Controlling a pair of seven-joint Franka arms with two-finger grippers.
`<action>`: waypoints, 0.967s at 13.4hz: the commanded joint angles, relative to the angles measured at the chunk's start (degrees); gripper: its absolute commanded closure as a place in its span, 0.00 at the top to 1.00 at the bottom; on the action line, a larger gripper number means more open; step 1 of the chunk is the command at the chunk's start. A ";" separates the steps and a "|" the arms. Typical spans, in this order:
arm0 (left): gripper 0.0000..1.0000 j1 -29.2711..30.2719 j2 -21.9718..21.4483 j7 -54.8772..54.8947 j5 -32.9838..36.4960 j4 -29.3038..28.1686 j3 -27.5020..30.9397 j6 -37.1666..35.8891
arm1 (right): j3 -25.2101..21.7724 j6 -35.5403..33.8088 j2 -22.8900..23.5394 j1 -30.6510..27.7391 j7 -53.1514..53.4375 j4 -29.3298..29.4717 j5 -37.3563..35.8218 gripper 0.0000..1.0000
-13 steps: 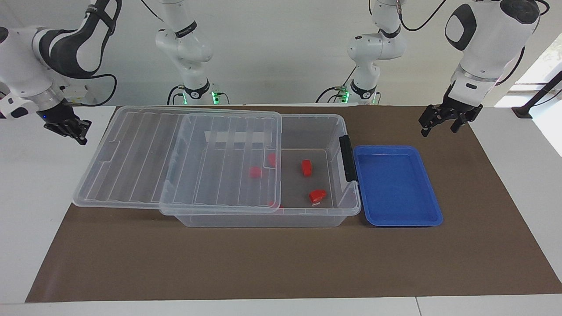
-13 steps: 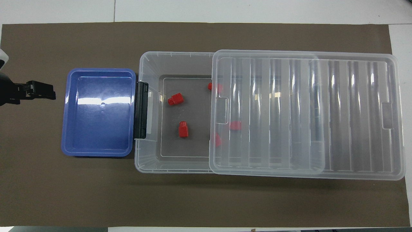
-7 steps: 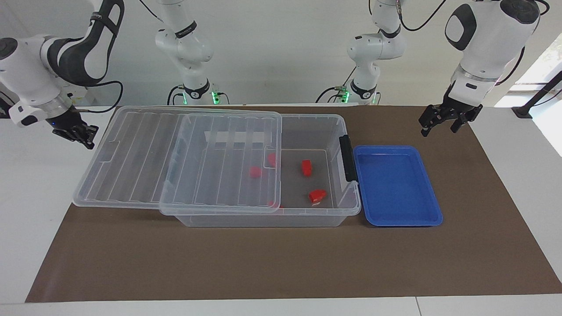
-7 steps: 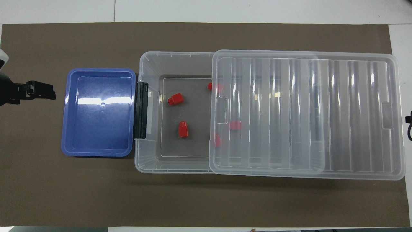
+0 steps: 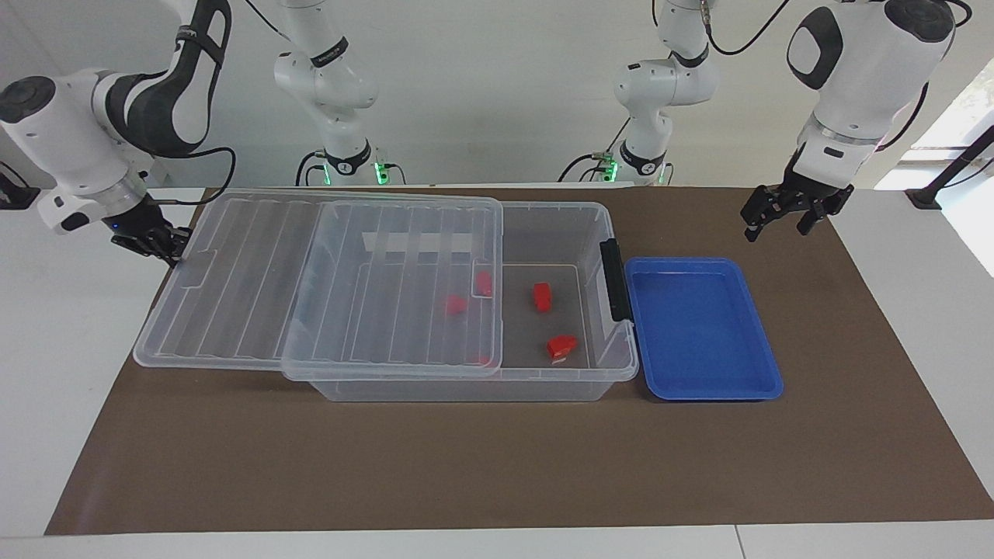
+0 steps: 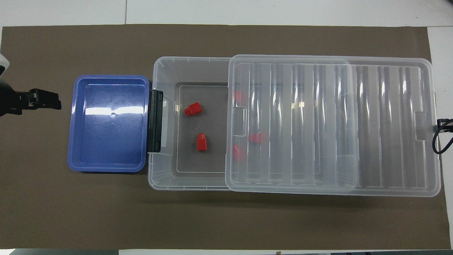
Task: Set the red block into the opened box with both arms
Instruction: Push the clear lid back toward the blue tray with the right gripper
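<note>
Closed right end effector [image 5: 159, 247] presses the lid [image 5: 256, 283] edge of the opened box [image 5: 543, 373], where red blocks [image 5: 561, 346] already lie; the spread, empty left end effector [image 5: 784, 213] waits above the worktop [image 5: 497, 466] near the blue tray [image 5: 765, 384], with closing the lid seemingly next

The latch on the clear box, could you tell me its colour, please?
Black; the latch shows best in the overhead view.

Three red blocks [image 6: 255, 137] blurred beneath the ribbed lid [image 6: 332, 124]; right pincer [image 6: 442, 124] cut off at the overhead view's edge.
</note>
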 commanded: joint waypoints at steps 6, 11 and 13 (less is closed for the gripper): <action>1.00 0.60 -0.84 0.44 -0.87 -0.19 -0.13 -0.90 | 0.34 1.28 -1.24 4.40 5.24 -1.82 0.74 0.00; 1.00 0.60 -0.84 0.44 -0.87 -0.19 -0.13 -0.90 | 0.34 1.72 -1.15 8.70 10.77 -1.82 2.41 0.00; 1.00 0.60 -0.84 0.44 -0.87 -0.19 -0.13 -0.90 | 0.34 2.95 -1.15 10.55 11.39 -1.99 2.41 0.00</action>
